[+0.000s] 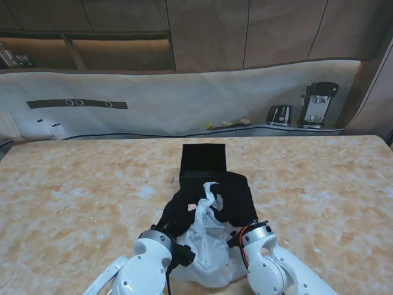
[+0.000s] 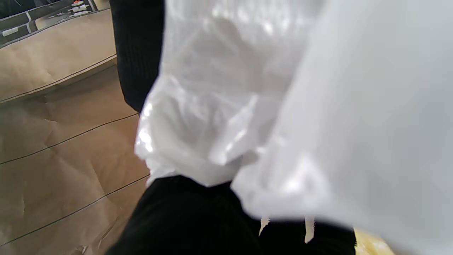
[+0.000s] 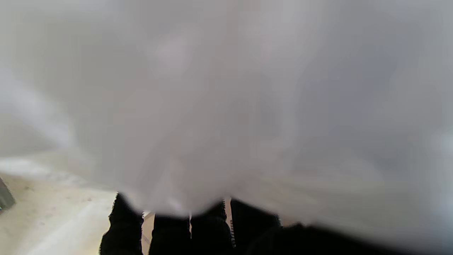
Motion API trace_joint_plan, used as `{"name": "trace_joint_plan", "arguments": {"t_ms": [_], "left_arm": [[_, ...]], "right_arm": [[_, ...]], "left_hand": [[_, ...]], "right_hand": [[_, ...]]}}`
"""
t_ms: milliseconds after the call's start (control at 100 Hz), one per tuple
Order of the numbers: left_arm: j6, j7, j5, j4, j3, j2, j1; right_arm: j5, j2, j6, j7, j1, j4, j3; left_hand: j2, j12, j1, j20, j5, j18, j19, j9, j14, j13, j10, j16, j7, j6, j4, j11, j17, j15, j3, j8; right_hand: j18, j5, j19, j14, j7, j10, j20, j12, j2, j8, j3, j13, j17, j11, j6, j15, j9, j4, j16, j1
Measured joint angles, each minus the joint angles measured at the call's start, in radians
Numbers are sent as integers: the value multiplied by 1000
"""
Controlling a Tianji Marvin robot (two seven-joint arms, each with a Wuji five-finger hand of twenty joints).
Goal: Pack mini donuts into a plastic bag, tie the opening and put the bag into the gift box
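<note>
- White plastic bag (image 1: pixel 209 243) sits just nearer to me than the black gift box (image 1: pixel 204 161).
- Left hand (image 1: pixel 180 209) and right hand (image 1: pixel 236 196), black-gloved, both grasp its twisted neck.

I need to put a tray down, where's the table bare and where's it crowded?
Bare marble table lies left and right of the gift box. The middle is crowded: left hand and right hand hold the plastic bag just nearer than the box.

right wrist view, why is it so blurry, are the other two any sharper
Right wrist view: the plastic bag sits against the lens, a grey out-of-focus haze. Left wrist view: the bag's crinkles are sharp with glare, its near side blurred. Stand view: evenly lit and sharp, gift box clear.
</note>
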Motion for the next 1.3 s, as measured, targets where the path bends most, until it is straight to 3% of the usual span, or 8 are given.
{"name": "trace_joint_plan", "arguments": {"t_ms": [90,240,340,410,490,720,870,1300], "left_arm": [[-26,-2,13,3,-11,5,5],[-72,-3,61,15,-23,13,9],[-105,-4,89,25,-35,18,10],[-108,-4,98,29,-46,20,11],[-116,1,112,37,-56,20,11],[-153,5,177,61,-75,29,10],[-172,3,245,76,-93,36,9],[-206,43,313,93,-146,44,19]], "right_arm": [[32,-12,-10,0,-25,-19,23],[121,-24,-31,8,-63,-58,52],[157,-30,-43,18,-83,-76,73],[180,-32,-51,30,-99,-90,88],[237,-33,-68,63,-117,-109,106],[343,-33,-114,105,-156,-144,137],[448,-34,-143,135,-177,-165,157],[547,-43,-149,147,-233,-213,198]], "left_hand": [[1,78,0,0,-1,-11,130,-1,6,0,3,40,0,14,1,-25,11,38,0,27],[1,139,0,-126,-2,-12,375,-1,20,-1,13,49,0,22,17,-24,15,145,0,78],[1,150,-4,-149,-2,-23,493,-1,27,-1,13,49,0,24,20,-4,15,223,3,88],[-14,151,-43,-161,1,-23,543,-1,28,-1,14,43,11,25,48,18,27,273,45,104],[-27,151,-80,-164,0,-24,569,-1,28,3,14,33,37,21,86,30,53,296,79,113],[-40,162,-105,-164,-3,-25,621,-1,31,36,15,32,73,20,108,43,100,337,113,110],[-52,177,-139,-164,1,-25,639,15,39,62,24,58,91,20,145,54,115,337,138,110],[-64,179,-169,-164,2,-26,656,16,39,62,26,72,139,18,146,54,122,346,139,110]], "right_hand": [[-1,4,18,-9,-15,-9,-1,0,0,25,2,8,8,-1,0,-3,10,-1,0,-11],[-10,13,38,-13,-26,-15,-13,0,-4,39,2,30,12,-1,0,-12,10,-2,0,-11],[-11,14,54,-21,-32,-20,-22,0,-12,50,6,36,13,-1,0,-16,10,-21,0,-11],[-12,25,64,-23,-33,-28,-28,0,-26,51,12,36,13,-5,0,-25,32,-23,0,-11],[-13,35,79,-23,-42,-28,-32,0,-37,54,14,46,13,-14,0,-27,39,-32,0,-11],[-29,57,108,-35,-57,-39,-42,0,-64,64,15,69,19,-38,0,-54,73,-33,0,-11],[-30,64,111,-36,-58,-41,-43,0,-77,64,18,69,19,-40,0,-67,73,-44,0,-11],[-39,73,119,-46,-92,-53,-53,4,-89,64,25,95,19,-63,0,-89,85,-78,0,-11]]}}
